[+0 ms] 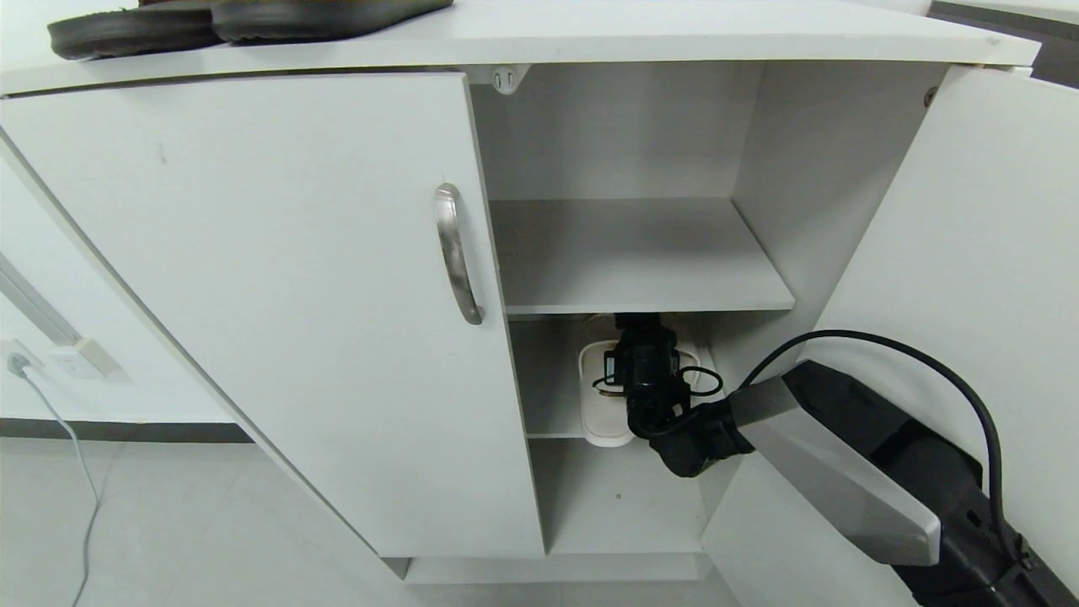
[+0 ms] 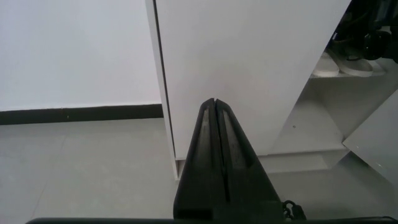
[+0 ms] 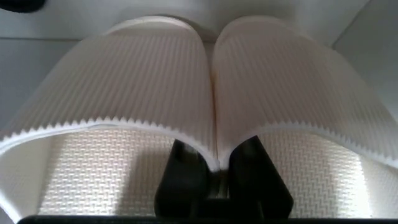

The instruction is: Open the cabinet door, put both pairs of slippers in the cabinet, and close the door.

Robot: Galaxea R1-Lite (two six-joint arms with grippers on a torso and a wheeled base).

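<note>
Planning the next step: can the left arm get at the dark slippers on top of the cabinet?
Probably yes: the dark slippers lie uncovered on the cabinet top, at its left end. The left tool hangs low before the closed door and must rise.

White slippers (image 1: 603, 423) on lower shelf (image 1: 552, 427)

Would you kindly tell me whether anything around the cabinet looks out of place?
Nothing is spilled or damaged. The dark slippers lie on the cabinet top, not inside, while the right gripper pinches the white slippers together in the middle compartment.
</note>
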